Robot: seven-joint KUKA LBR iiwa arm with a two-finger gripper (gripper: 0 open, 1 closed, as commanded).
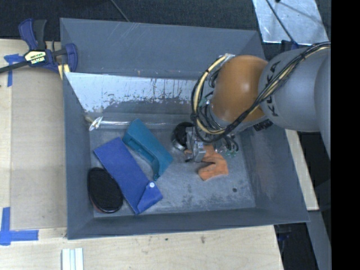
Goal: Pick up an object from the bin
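Note:
My gripper [194,149] is low in the middle of the bin, under the arm's orange cover. An orange spongy piece [212,169] lies on the floor just right of and below it, touching or nearly touching it. A small black round thing [181,134] with a shiny spot sits right at the gripper's upper left, partly hidden by it. A teal angled block [147,147] lies a little way to its left.
A flat blue piece [126,174] slants across the bin's lower left, with a black oval thing [104,189] beside it by the left wall. A small clear scrap [94,124] lies at the back left. The arm covers the bin's right side.

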